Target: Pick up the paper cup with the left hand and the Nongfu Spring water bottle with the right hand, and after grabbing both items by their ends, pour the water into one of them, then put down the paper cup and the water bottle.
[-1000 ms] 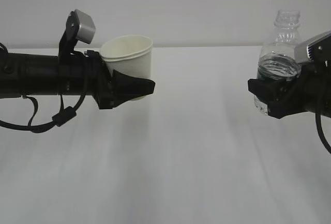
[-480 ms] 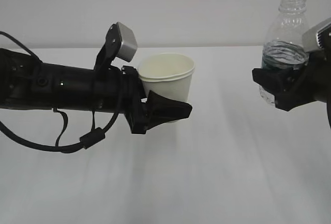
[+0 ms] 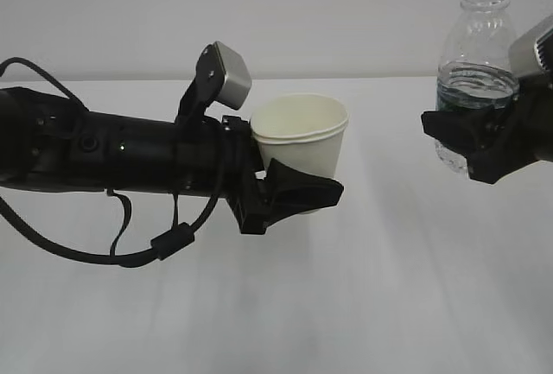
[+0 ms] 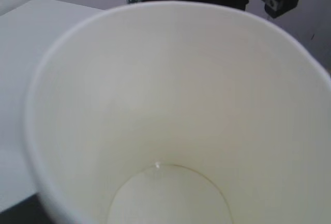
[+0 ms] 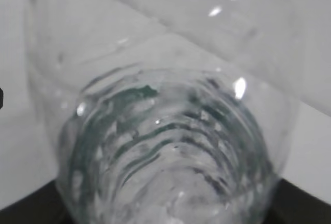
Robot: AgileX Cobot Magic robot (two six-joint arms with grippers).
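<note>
**Aloft together: cup on the left, bottle on the right**

Largest in the exterior view is the left hand, a long black arm with loose cables looping beneath it and a grey square plate standing above its wrist. Its end effector is closed around the lower part of the paper cup, holding it upright and clear of the white tabletop, near the middle of the view. The right hand, blocky and black with a light grey plate on its side, enters at the right edge; its end effector clasps the Nongfu Spring water bottle low on its body, also lifted, upright and well apart from the cup.

The bottle is clear, ribbed and uncapped, with a dark green band showing just above the grip. Seen from the right wrist, the water fills its lower part. The cup is plain white and tapered, with a rolled rim; from the left wrist its cream inside looks dry.
</note>
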